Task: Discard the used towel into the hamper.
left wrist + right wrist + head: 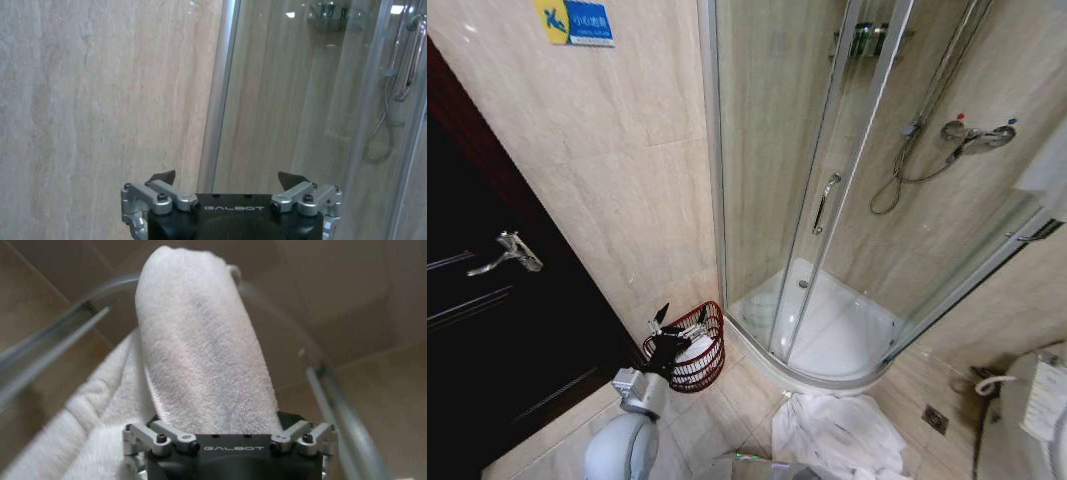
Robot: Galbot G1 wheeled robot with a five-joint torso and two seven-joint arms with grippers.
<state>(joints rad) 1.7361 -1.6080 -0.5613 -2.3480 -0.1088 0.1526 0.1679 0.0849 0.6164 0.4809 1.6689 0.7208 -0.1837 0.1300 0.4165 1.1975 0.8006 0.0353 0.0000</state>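
The right gripper (230,432) is closing on a white towel (200,350) beside the shower's curved base — the hamper (699,350) sits well apart by the wall. The left gripper (667,325), fingers spread and empty, hovers over the hamper — its rim may snag trailing cloth.

Beige marble-look tile on walls (627,170) and floor (727,400). Dark door (487,330) at left with silver lever handle (509,250). Blue-yellow sign (575,20) high on wall. Curved glass shower enclosure (827,200) at centre-right, white tray (837,325), chrome door handle (824,200), hose and shower head (972,135) inside. Small floor drain (935,419) near right edge. Even, soft light.
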